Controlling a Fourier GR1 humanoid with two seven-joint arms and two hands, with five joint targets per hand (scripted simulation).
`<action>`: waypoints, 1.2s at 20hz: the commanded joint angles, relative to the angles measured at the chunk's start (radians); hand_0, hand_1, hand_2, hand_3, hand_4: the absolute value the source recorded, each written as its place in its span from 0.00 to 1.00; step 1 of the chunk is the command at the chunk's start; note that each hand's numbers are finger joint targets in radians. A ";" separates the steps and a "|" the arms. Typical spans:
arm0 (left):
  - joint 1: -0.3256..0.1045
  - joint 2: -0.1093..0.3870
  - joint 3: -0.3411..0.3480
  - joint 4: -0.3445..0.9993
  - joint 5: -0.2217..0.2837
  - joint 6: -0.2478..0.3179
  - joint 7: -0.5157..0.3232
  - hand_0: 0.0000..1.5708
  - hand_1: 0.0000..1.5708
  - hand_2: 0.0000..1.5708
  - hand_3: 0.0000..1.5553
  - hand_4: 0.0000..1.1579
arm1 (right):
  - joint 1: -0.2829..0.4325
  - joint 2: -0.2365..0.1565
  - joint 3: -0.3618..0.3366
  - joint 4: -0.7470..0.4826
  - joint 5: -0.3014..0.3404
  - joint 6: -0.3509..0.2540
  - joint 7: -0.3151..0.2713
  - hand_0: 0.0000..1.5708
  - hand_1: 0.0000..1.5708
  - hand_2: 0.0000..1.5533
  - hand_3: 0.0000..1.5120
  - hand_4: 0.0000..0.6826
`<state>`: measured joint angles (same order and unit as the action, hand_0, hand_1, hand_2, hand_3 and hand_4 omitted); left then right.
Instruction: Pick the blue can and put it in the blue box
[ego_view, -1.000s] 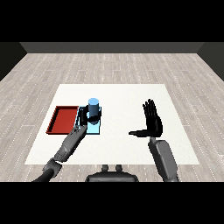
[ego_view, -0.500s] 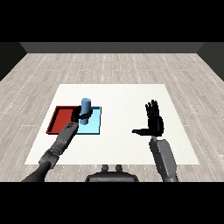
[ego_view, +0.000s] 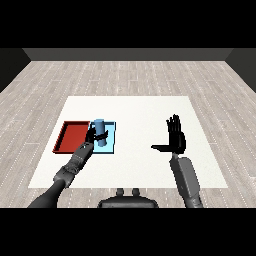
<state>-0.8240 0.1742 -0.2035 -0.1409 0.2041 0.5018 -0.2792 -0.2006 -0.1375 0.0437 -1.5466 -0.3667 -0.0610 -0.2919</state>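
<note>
A white counter (ego_view: 140, 110) carries two shallow trays lying side by side near its left part: the red tray (ego_view: 70, 136) on the outside and the light blue tray (ego_view: 111, 138) just beside it toward the middle, their long edges touching or nearly so. The rest of the counter surface shows only the robot's own limbs. A wooden plank floor (ego_view: 125, 75) surrounds the counter.

The blue can (ego_view: 99, 131) stands over the blue tray, at the side of it nearest the red tray. It is upright, its long axis vertical, with the round top face turned up. Whether its base rests on the tray floor or sits slightly above it cannot be told.

The left robot hand (ego_view: 93, 136) reaches in from the lower left along its grey forearm (ego_view: 75, 162) and has its dark fingers curled round the can's body, covering part of the can's lower side. The forearm crosses the near corner of the red tray.

The right robot hand (ego_view: 174, 137) is well apart from both trays, over bare counter on the right. Its fingers are straight and point upward and away, thumb stretched out toward the left; it holds nothing.
</note>
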 joint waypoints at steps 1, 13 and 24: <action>0.006 -0.064 0.059 0.060 0.041 0.041 0.010 0.55 0.55 0.60 0.63 0.70 | 0.028 0.005 -0.006 -0.069 -0.017 -0.024 0.047 0.00 0.00 0.00 0.00 0.00; -0.050 0.018 0.050 0.085 -0.003 0.105 0.054 0.00 0.00 0.00 0.00 0.00 | -0.018 -0.012 -0.029 -0.003 -0.018 0.048 0.008 0.00 0.00 0.00 0.00 0.00; -0.012 -0.017 0.126 -0.359 0.099 -0.155 -0.445 0.00 0.00 0.00 0.00 0.00 | 0.051 -0.036 0.000 -0.069 0.000 0.071 0.028 0.00 0.00 0.00 0.00 0.00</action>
<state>-0.8470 0.1714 -0.0696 -0.3589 0.2892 0.4873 -0.5920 -0.1680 -0.1604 0.0367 -1.6242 -0.3652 -0.0175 -0.2620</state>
